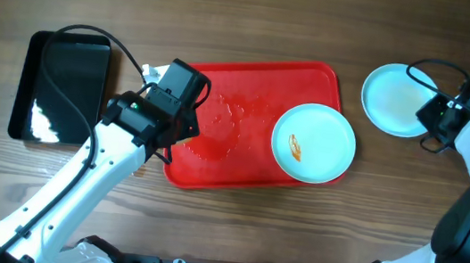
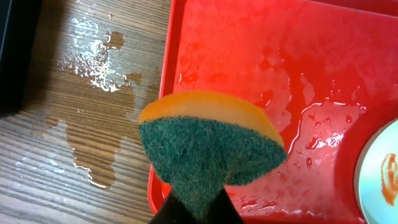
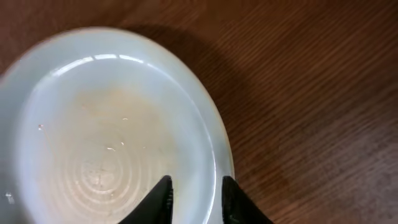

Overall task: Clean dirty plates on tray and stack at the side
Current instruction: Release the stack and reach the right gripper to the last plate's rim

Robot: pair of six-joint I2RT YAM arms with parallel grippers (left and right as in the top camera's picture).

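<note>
The red tray (image 1: 249, 88) lies mid-table, wet; it also shows in the left wrist view (image 2: 249, 50). One plate (image 1: 313, 142) with an orange-red smear sits on its right end, and its edge shows in the left wrist view (image 2: 382, 174). Another plate (image 1: 398, 99) lies on the table to the right of the tray and looks clean in the right wrist view (image 3: 106, 137). I see no third plate on its own. My left gripper (image 1: 178, 123) (image 2: 199, 208) is shut on a green-and-orange sponge (image 2: 211, 146) above the tray's left edge. My right gripper (image 1: 432, 115) (image 3: 196, 199) is open, its fingers straddling that plate's right rim.
A glossy black tray (image 1: 61, 88) lies at the left on the wooden table. Water is spilled on the wood (image 2: 93, 68) between the black tray and the red one. The right arm's cable loops above the right plate.
</note>
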